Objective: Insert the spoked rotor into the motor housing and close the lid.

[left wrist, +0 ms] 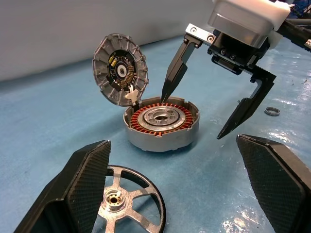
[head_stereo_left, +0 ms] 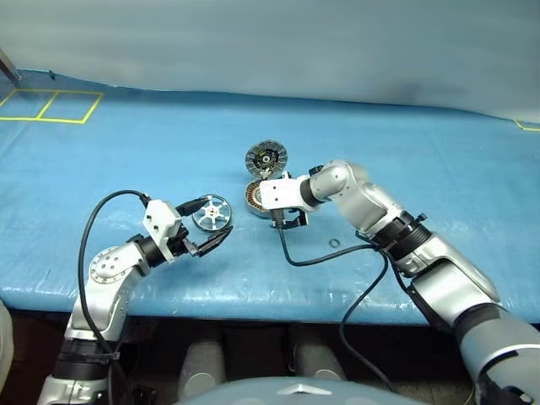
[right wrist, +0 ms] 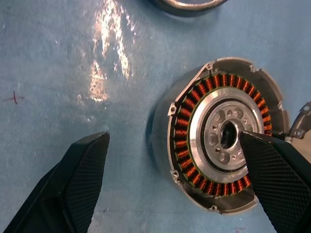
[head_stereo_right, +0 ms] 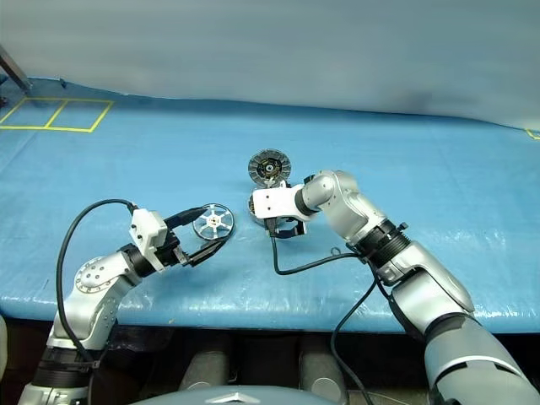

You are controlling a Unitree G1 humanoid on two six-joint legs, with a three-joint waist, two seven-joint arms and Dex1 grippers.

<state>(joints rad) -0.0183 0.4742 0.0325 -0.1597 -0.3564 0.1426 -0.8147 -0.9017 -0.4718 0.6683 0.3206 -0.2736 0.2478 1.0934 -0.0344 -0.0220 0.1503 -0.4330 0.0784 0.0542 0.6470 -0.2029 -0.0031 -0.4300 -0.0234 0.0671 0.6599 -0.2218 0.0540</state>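
Between left fingers (left wrist: 82,189): spoked rotor (left wrist: 127,206), flat on blue mat (head_stereo_left: 405,160).

The setting was a robot test lab. A blue tarp (head_stereo_left: 169,152) covered the table; yellow tape squares (head_stereo_left: 51,105) marked its far left.

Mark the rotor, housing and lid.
rotor (head_stereo_left: 211,213), left eye view, on its hub.
housing (left wrist: 163,139), left wrist view, on its grey outer wall.
lid (left wrist: 120,72), left wrist view, on its dark centre.

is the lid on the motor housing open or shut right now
Open. The lid stands up on edge behind the motor housing, copper windings exposed.
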